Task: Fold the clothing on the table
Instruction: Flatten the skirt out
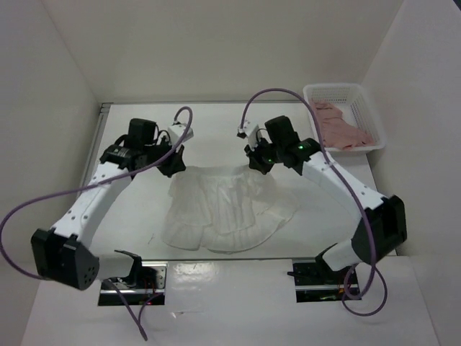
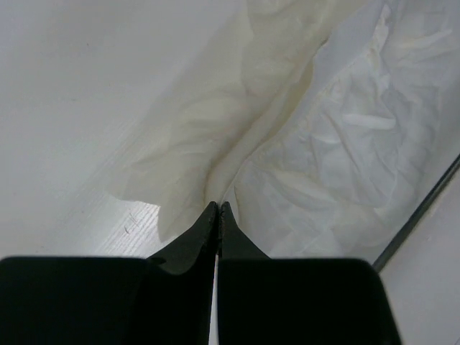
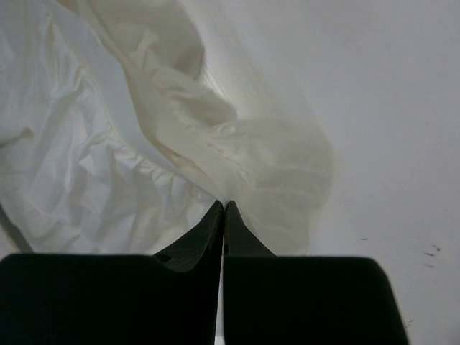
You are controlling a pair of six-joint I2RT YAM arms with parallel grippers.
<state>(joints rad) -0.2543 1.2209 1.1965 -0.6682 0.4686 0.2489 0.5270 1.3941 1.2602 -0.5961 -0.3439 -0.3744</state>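
**Top view:** the white ruffled clothing [image 1: 223, 209] lies spread on the table [image 1: 137, 209], its far edge meeting the left gripper [image 1: 175, 167] and right gripper [image 1: 253, 164]; a lattice basket [image 1: 364, 101] holding a pink garment [image 1: 344, 131] stands well beyond the right fingers

**Left wrist view:** fingers [image 2: 194, 244] pressed together, pinching a fold of the clothing at their tips; cloth fans ahead and rightward

**Right wrist view:** fingers [image 3: 248, 241] likewise closed on the clothing's edge; cloth spreads ahead and leftward, bare table to their right
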